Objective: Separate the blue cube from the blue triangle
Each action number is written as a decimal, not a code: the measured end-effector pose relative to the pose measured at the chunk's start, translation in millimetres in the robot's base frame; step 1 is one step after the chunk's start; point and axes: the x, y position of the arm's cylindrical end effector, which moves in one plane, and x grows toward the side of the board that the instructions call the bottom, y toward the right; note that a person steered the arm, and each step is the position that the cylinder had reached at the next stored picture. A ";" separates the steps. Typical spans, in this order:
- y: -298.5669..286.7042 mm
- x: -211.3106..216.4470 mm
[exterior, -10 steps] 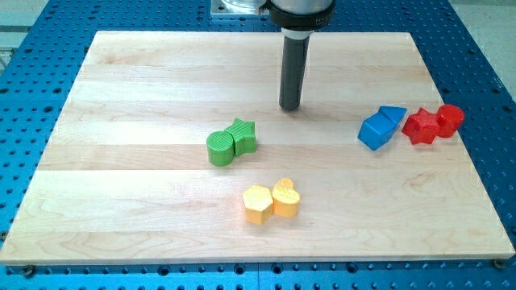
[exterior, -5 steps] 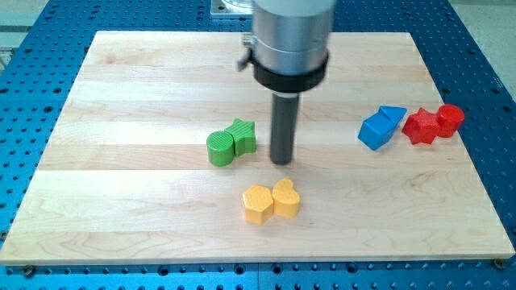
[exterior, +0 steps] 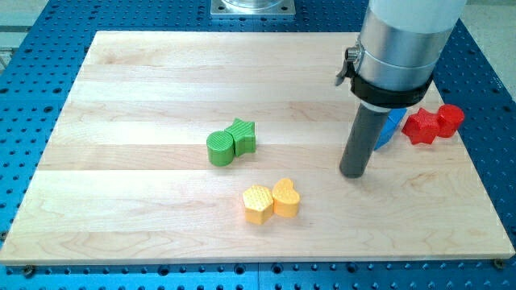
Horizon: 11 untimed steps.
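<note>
The blue cube [exterior: 388,131] and the blue triangle [exterior: 396,118] sit touching at the view's right, both mostly hidden behind my rod; only slivers show. My tip [exterior: 352,172] rests on the wooden board [exterior: 145,89], just below and left of the blue pair, right of the yellow blocks.
A red star-like block [exterior: 419,126] and a red cylinder [exterior: 450,118] sit right of the blue pair. A green cylinder [exterior: 219,149] and green star [exterior: 243,134] touch at the centre. A yellow hexagon [exterior: 258,203] and yellow heart [exterior: 285,197] touch below them.
My tip went from the board's top centre down beside the green blocks, then right to just below-left of the blue pair. No block has moved.
</note>
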 end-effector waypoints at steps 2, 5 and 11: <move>45.7 25.7; 71.4 -37.1; -56.1 -108.1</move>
